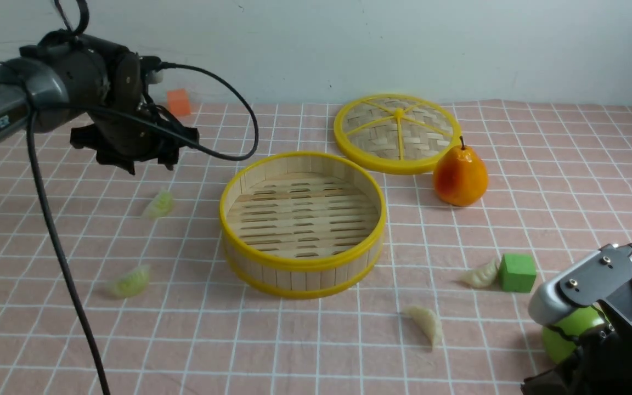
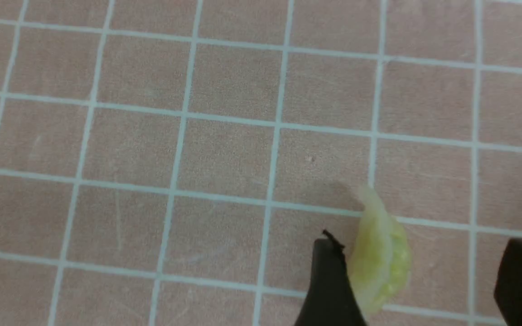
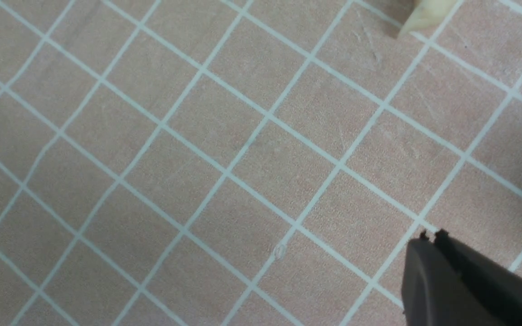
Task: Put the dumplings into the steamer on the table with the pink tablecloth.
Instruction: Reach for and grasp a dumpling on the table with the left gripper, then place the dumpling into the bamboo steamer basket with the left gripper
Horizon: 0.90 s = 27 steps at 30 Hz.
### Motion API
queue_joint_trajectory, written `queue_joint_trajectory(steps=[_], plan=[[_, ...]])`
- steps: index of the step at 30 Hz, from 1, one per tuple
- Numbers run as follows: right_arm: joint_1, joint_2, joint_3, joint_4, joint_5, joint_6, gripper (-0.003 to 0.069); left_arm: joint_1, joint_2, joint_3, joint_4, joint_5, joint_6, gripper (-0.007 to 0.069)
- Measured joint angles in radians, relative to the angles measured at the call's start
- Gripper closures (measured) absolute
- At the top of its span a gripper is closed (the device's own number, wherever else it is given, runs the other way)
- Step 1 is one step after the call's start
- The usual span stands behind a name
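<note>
Left arm [image 1: 36, 93]: raised, wrist angled down; left tool [image 2: 424, 267]: wide, above green dumpling [image 2: 381, 260]; right tool [image 3: 431, 240]: closed, empty, low over counter [image 3: 197, 158].

Pink cloth [image 1: 568, 164] with a white grid; steamer [image 1: 294, 277] with yellow rims; pale green dumplings [image 1: 158, 204] [image 1: 129, 281]; cream dumplings [image 1: 481, 274] [image 1: 427, 323]; orange pear [image 1: 460, 175]; green cube [image 1: 517, 272].

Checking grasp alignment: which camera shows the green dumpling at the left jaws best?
Left wrist view: the green dumpling is close up, pleats visible, between the open jaws of the left gripper. Front view shows it small and blurry, below the gripper. Right wrist view misses it.
</note>
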Motion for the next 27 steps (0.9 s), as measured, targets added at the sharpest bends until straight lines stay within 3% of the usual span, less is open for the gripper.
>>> queue_joint_trajectory(steps=[6, 11, 13, 19, 22, 27], plan=[[0.000, 0.000, 0.000, 0.000, 0.000, 0.000, 0.0648, 0.010, 0.113, -0.038, -0.025, 0.012, 0.015, 0.0169], [0.000, 0.000, 0.000, 0.001, -0.001, 0.000, 0.0646, 0.010, 0.138, -0.044, -0.052, 0.017, 0.016, 0.0304], [0.000, 0.000, 0.000, 0.005, -0.001, 0.000, 0.0646, 0.010, 0.137, -0.044, -0.070, 0.033, 0.016, 0.0419], [0.000, 0.000, 0.000, 0.007, -0.013, 0.000, 0.0645, -0.006, 0.064, -0.044, -0.188, 0.105, 0.059, 0.0414], [0.000, 0.000, 0.000, 0.007, -0.027, 0.000, 0.0645, -0.061, -0.042, -0.049, -0.333, 0.105, 0.139, 0.0414], [0.000, 0.000, 0.000, 0.008, -0.036, 0.000, 0.0645, -0.148, -0.071, -0.056, -0.457, 0.089, 0.242, 0.0414]])
